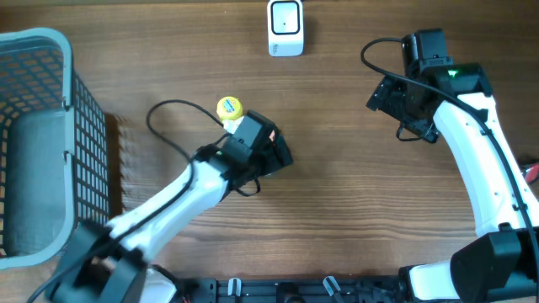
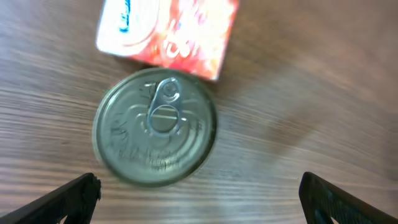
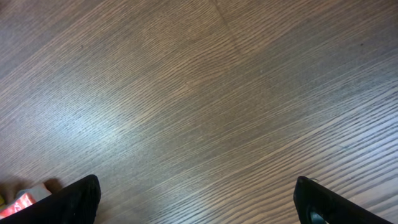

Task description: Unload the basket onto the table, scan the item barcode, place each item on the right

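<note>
The can (image 2: 155, 127) stands upright on the table (image 1: 337, 194), lid and pull tab up, just ahead of the left gripper (image 2: 199, 183); that pincer is spread wide, one dark finger (image 2: 68, 199) at each lower corner of its wrist view, grasping nothing and clear of the can. A red and white packet (image 2: 168, 34) lies flat on the can's far side; its corner meets the rim, but I cannot tell whether they touch. From overhead the left wrist covers both.

A small yellow-topped thing (image 1: 229, 107) sits just beyond that wrist, on its left. The white scanner (image 1: 285, 27) stands at the far edge, near the middle, well apart from the can; bare wood lies between them. A grey mesh basket (image 1: 84, 135) fills the left side. The right gripper (image 3: 196, 186) hangs over bare table on the far right, jaws wide, holding nothing; a red scrap (image 3: 25, 200) shows at the lower left corner of its view, too little to name.

The table is brown wood with a fine straight grain and a soft sheen; nothing of the room shows beyond it.

Count: two arms, one can, one packet, one yellow-topped thing, one scanner, one basket.
</note>
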`<state>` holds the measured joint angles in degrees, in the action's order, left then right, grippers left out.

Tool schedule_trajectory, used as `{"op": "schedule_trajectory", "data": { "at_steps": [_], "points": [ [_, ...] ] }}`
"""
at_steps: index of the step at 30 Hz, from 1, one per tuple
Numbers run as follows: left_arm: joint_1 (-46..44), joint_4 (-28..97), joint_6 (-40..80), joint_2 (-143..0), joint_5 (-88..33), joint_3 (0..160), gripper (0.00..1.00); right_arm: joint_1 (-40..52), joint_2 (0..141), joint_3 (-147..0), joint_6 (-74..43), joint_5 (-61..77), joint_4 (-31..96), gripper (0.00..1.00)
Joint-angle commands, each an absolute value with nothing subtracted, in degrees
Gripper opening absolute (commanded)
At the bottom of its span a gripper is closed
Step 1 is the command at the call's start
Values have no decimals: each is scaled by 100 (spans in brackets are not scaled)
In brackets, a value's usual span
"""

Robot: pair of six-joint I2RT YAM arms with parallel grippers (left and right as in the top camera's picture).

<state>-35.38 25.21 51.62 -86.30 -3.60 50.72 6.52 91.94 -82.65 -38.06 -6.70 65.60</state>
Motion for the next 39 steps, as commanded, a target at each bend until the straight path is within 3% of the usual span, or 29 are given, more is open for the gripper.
{"op": "schedule_trajectory", "data": {
  "at_steps": [1, 7, 14, 20, 30, 39],
  "points": [
    [-3544, 3076, 4348, -7686, 528, 5059, 100, 646, 9301, -8291, -3752, -760, 6565, 100],
    [-3544, 3242, 2655, -6130, 1168, 5063, 100, 731, 9306, -8289, -3391, -137, 6643, 100],
    [-3542, 3240, 1090, -4285, 2226, 5118, 100, 1481, 9710, -8285, -2847, 224, 6313, 100],
    [-3476, 3616, 937, -3581, 3769, 5465, 100, 2364, 10460, -8285, -2694, 650, 5883, 100],
    [-3424, 3653, 943, -3507, 4381, 5714, 100, 3846, 10676, -8287, -2792, 191, 5148, 100],
    [-3424, 3848, 1087, -3186, 4381, 5848, 100, 4099, 11205, -8287, -2908, -19, 4792, 100]
  ]
}}
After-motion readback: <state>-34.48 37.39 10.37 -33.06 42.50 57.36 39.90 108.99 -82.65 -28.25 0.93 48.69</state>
